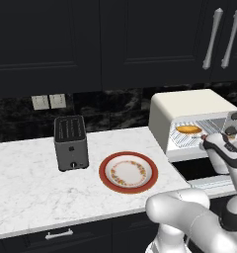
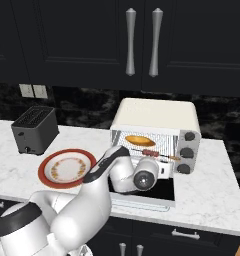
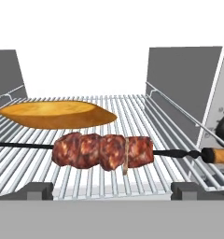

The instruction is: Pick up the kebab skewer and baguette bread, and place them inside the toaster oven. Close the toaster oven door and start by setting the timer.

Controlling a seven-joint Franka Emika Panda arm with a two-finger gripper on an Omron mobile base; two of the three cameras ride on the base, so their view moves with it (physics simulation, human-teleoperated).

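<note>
Kebab skewer (image 3: 102, 151) before baguette bread (image 3: 55, 114), on rack (image 3: 132, 112)

Kebab skewer (image 3: 102, 151) lies before baguette bread (image 3: 55, 115) on rack (image 3: 146, 121).

I see flat, even rendered light and sharp focus throughout; dark cabinets (image 1: 91, 44) read dim, the oven's interior looks washed-out white.
</note>
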